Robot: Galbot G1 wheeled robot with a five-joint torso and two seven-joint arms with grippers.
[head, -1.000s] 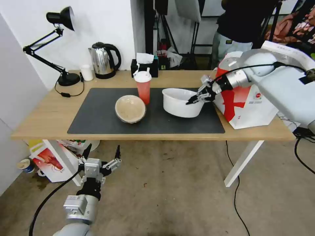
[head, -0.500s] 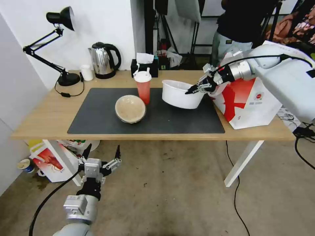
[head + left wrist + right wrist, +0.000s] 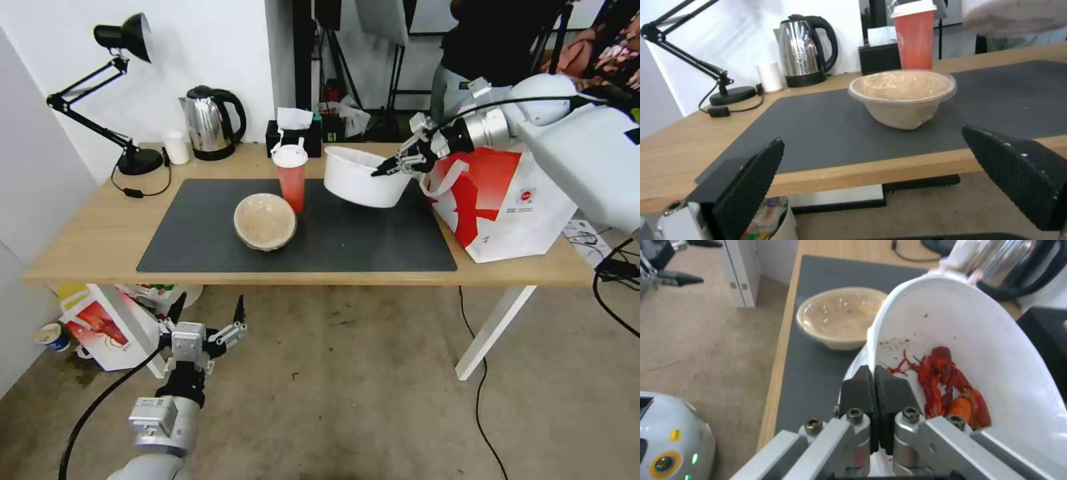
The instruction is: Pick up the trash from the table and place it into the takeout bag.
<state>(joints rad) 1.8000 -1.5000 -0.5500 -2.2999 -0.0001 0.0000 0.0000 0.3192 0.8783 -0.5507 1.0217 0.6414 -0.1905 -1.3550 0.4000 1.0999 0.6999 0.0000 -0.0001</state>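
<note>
The right gripper (image 3: 393,165) pinches the rim of the white round plastic bowl (image 3: 363,177), held tilted above the dark grey mat (image 3: 200,233), beside the red-patterned white takeout bag (image 3: 507,200). That thin-rim pinch could slip, or the red crayfish shells (image 3: 947,386) could spill. The left gripper (image 3: 207,327) hangs open in front of the table.

You are looking at a staged test room in a lab or studio, dressed up as a home dining spot. A light-wood tabletop (image 3: 100,230) on white legs is standing on bare, stained concrete floor (image 3: 347,400), with loose black cables (image 3: 480,400) trailing across it. Black light stands and tripods (image 3: 400,73) are crowding the back of the room. A desk lamp (image 3: 113,80), a steel kettle (image 3: 210,123) and a tissue box (image 3: 293,137) are sitting along the plain white wall (image 3: 200,47).
</note>
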